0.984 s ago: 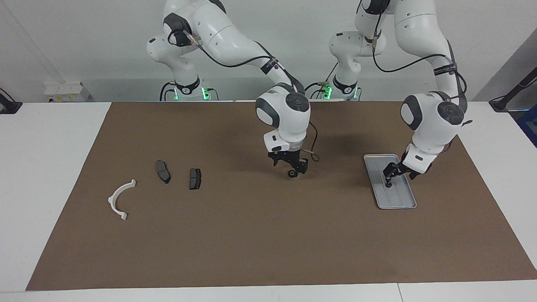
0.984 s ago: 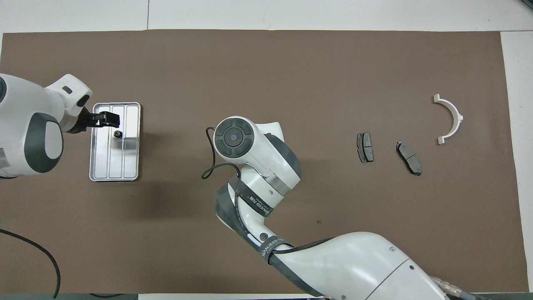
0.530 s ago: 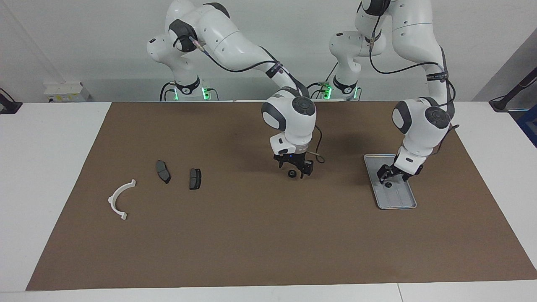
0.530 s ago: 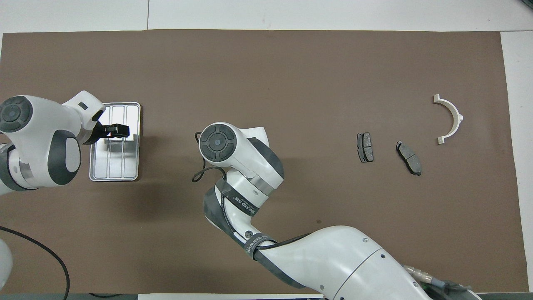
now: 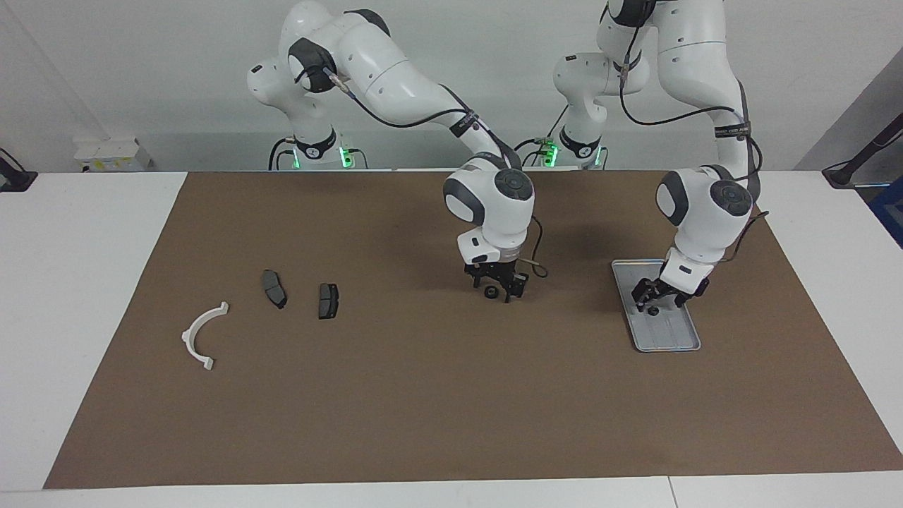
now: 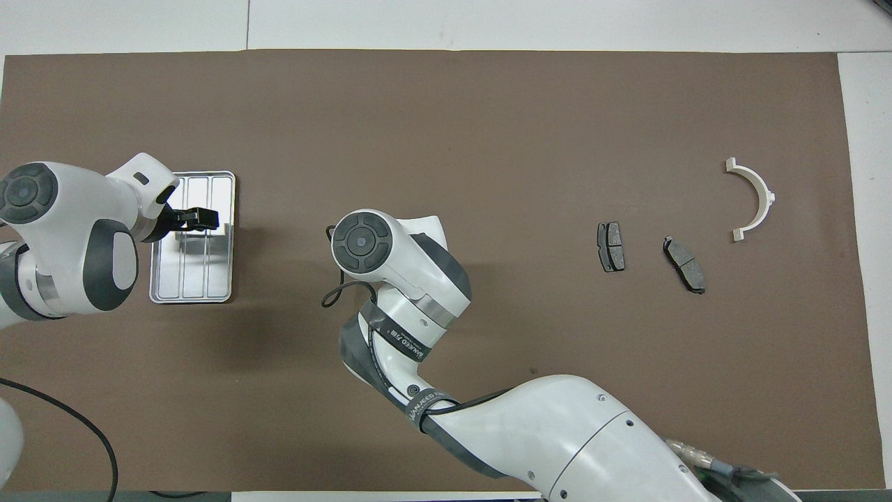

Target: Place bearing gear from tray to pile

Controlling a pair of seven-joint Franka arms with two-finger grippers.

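Note:
One small black bearing gear lies on the brown mat mid-table, and my right gripper is down around it. Whether it grips the gear I cannot tell. A second bearing gear sits in the silver ridged tray toward the left arm's end. My left gripper hovers just over that gear, open. From overhead, the left gripper covers the gear on the tray, and the right gripper is hidden under its own wrist. The pile, a white half-ring bracket and two dark brake pads, lies toward the right arm's end.
The brown mat covers most of the white table. From overhead, the bracket and both pads lie apart from each other. A loose cable loop hangs at the right wrist.
My right gripper has come down around the gear on the mat and narrowed. The left wrist has dropped and swung while its gripper stayed over the tray's gear.

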